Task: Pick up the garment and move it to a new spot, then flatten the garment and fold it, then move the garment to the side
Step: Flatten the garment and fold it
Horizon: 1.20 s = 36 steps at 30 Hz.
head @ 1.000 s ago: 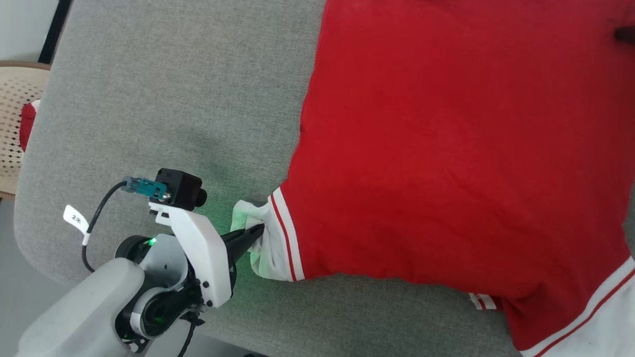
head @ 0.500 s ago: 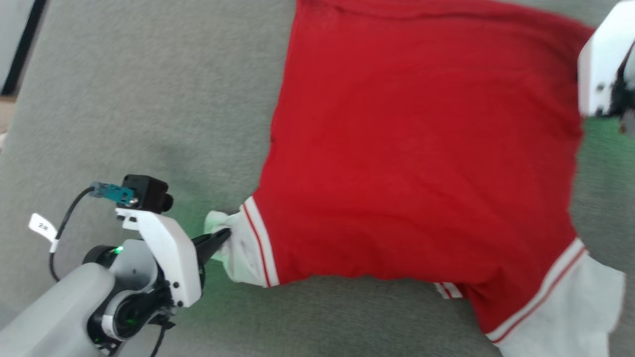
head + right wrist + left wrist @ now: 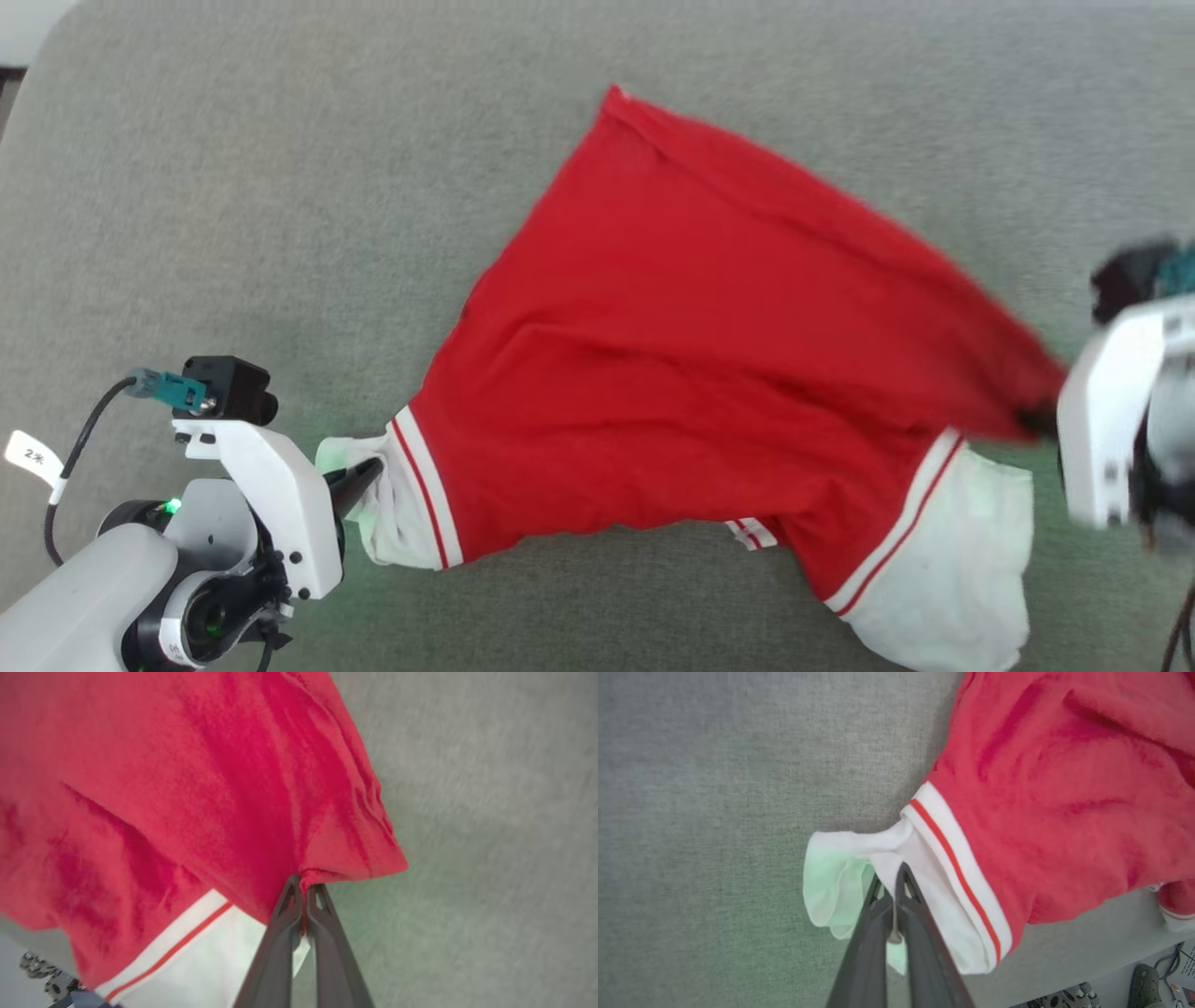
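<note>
Our right gripper (image 3: 1034,425) has come in from the right over the last second and closed on the red side edge of the T-shirt (image 3: 691,373). The cloth that lay flat is now drawn toward it in a raised ridge. The head camera has swung as well, so much of the shift in that view is not the shirt's own travel.

At the near left, our left gripper (image 3: 896,877) has its jaws pressed together on a bunched fold of the left white sleeve (image 3: 845,872). At the right, the right gripper's jaws pinch a small tuck of red fabric, just beyond the right white sleeve (image 3: 943,551), which lies loose at the near right.

For the carry to a new spot, we judge that both arms should rise together and stay well apart, so the cloth spans between them without strain. The right pinch looks slight, and a jerk could pull it free.

The shirt is red jersey, and a red-and-white striped band joins each white sleeve to it. Its middle is creased, and its far corner (image 3: 618,95) rests on the grey upholstered surface (image 3: 280,187).
</note>
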{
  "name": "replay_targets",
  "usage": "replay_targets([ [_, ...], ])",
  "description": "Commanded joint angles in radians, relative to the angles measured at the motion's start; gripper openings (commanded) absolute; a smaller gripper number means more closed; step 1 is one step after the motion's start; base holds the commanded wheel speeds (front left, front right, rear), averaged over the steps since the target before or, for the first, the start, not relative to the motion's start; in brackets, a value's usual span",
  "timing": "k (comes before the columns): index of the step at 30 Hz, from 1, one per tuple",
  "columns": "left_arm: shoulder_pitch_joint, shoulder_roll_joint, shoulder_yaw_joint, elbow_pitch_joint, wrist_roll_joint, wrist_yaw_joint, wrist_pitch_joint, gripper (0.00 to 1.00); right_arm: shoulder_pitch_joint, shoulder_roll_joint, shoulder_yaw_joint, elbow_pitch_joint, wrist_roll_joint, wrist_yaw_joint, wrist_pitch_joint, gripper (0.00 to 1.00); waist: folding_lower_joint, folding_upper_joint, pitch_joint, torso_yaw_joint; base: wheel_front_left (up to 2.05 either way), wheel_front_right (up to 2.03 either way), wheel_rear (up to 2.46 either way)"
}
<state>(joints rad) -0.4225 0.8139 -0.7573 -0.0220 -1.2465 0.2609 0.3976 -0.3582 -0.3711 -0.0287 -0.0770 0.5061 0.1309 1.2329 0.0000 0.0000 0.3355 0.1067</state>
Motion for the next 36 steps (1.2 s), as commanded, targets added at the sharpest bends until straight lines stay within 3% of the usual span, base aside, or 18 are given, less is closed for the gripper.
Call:
replay_targets([
  [1, 0.010, 0.000, 0.001, -0.008, -0.003, 0.006, 0.007, 0.00, 0.047, 0.014, -0.018, -0.041, -0.002, 0.000, 0.016, 0.00, 0.0000, 0.0000, -0.020, -0.017, 0.00, 0.00, 0.00],
  [7, 0.011, 0.005, 0.001, -0.016, -0.008, 0.013, 0.017, 0.00, 0.272, 0.114, -0.091, -0.200, -0.017, 0.000, 0.054, 0.00, 0.0000, 0.0000, -0.036, -0.025, 0.00, 0.00, 0.00],
  [12, 0.018, 0.000, -0.001, -0.011, -0.011, 0.005, 0.011, 0.00, 0.360, 0.170, -0.088, -0.153, -0.055, 0.000, -0.035, 0.00, 0.0000, 0.0000, -0.045, -0.029, 0.00, 0.00, 0.00],
  [13, 0.019, -0.001, -0.002, -0.009, -0.012, 0.003, 0.011, 0.00, 0.365, 0.163, -0.077, -0.134, -0.065, 0.000, -0.068, 0.20, 0.0000, 0.0000, -0.045, -0.029, 0.00, 0.00, 0.00],
  [14, 0.018, -0.002, -0.002, -0.007, -0.013, 0.001, 0.010, 0.00, 0.362, 0.157, -0.060, -0.116, -0.067, 0.000, -0.106, 0.75, 0.0000, 0.0000, -0.046, -0.030, 0.00, 0.00, 0.00],
  [15, 0.017, -0.002, -0.002, -0.007, -0.014, -0.003, 0.009, 0.00, 0.360, 0.152, -0.050, -0.104, -0.063, 0.000, -0.134, 1.00, 0.0000, 0.0000, -0.048, -0.030, 0.00, 0.00, 0.00],
  [19, 0.023, 0.005, 0.005, -0.007, -0.018, -0.005, 0.003, 0.00, 0.341, 0.125, -0.053, -0.129, -0.045, 0.000, -0.169, 1.00, 0.0000, 0.0000, -0.050, -0.033, 0.00, 0.00, 0.00],
  [29, 0.017, 0.002, 0.013, -0.029, -0.009, -0.015, -0.019, 0.00, 0.231, 0.098, -0.090, -0.411, -0.040, 0.000, -0.143, 1.00, 0.0000, 0.0000, -0.021, -0.007, 0.00, 0.00, 0.00],
  [36, -0.020, -0.031, -0.001, -0.015, 0.007, -0.036, -0.015, 0.00, 0.041, 0.044, -0.016, -0.334, -0.071, 0.000, -0.224, 1.00, 0.0000, 0.0000, 0.007, 0.052, 0.00, 0.00, 0.00],
])
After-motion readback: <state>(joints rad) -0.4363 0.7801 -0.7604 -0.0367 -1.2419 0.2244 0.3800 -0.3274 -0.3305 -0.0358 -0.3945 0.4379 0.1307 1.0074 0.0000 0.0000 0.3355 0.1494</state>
